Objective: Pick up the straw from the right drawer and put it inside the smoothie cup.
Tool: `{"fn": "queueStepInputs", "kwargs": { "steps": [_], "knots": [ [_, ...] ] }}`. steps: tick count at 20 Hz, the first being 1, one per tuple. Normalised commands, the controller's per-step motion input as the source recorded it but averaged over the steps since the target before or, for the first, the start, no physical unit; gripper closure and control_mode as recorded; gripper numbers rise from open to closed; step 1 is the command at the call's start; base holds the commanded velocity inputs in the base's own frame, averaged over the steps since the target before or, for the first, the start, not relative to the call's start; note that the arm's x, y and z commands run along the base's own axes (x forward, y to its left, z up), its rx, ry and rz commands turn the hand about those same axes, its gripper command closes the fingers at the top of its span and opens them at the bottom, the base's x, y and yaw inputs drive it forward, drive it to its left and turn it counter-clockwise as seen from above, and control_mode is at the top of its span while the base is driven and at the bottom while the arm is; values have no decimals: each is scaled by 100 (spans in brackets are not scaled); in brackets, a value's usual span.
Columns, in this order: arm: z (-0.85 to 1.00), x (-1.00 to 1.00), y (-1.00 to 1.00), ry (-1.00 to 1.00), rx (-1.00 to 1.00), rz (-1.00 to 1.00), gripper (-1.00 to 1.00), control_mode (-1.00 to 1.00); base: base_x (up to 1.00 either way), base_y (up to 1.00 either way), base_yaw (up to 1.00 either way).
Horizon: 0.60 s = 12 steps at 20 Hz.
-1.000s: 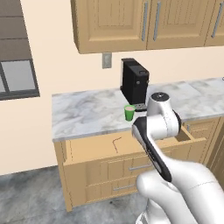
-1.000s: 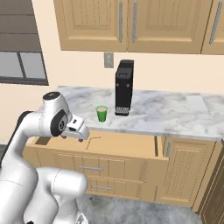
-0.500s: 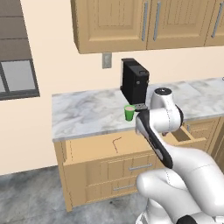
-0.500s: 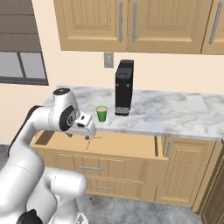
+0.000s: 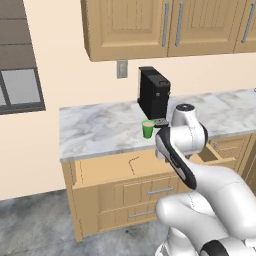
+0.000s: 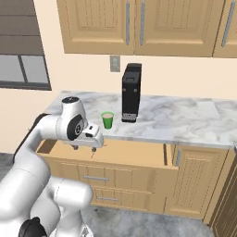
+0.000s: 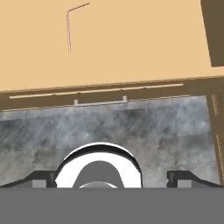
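Light-wood right drawer point(image 5: 110, 167) stands pulled out — the straw point(image 5: 132, 163) lies on its floor; above it the gripper point(image 6: 83, 148) hangs, jaws spread, empty.

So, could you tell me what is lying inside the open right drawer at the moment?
Only the straw lies on the right drawer floor, bent end included; the arm covers the drawer's right part in the left base view.

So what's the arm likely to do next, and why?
Probably swing over and lower toward the straw. It lies alone on the bottom of the open drawer, off to one side of the gripper, whose fingers are spread wide and hold nothing, well above it.
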Motion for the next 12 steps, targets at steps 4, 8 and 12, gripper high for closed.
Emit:
{"fn": "queueStepInputs", "kwargs": {
  "steps": [4, 8, 12],
  "knots": [
    [-21, 0, 0, 4, 0, 6, -100, -100, 0, 0, 0],
    [-13, 15, 0, 4, 0, 4, -100, -100, 0, 0, 0],
    [-17, 17, 0, 4, 0, 3, -100, -100, 0, 0, 0]
  ]
}}
